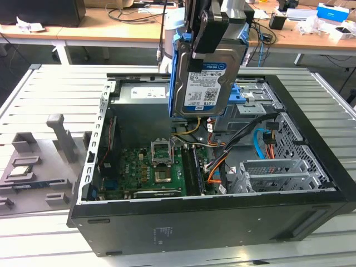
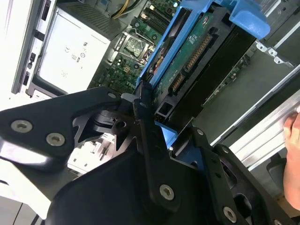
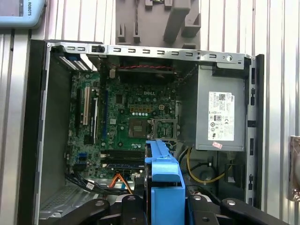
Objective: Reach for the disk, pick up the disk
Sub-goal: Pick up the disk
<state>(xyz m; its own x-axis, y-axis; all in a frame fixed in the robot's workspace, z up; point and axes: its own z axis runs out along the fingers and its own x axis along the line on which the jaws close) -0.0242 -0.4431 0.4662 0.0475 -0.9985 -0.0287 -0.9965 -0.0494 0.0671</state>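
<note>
- The slatted metal surface (image 1: 50,89) carried the open computer case (image 1: 194,233), its black wall nearest the exterior view's camera and its green motherboard (image 1: 156,167) exposed inside.
- Above the case, clear of its rim and over the motherboard, the disk (image 1: 207,75) hung upright, label facing the exterior view, blue side rails (image 1: 179,67) running down its edges.
- The end effector (image 1: 214,25) was clamped on the disk's upper end; in the second wrist view its black fingers (image 2: 145,122) pinched the disk (image 2: 197,61) by the rail side, circuit board showing.
- The blue rail (image 3: 164,183) stood between the fingers in the first wrist view, left of the case's silver power supply (image 3: 220,117).
- By its look the disk was a stiff, dense metal block, fairly heavy for its size and shock-sensitive; smooth faces could slip, so the plastic rails and narrow edges seemed the safer hold.
- A person's hand (image 2: 293,159) showed beside the case.
</note>
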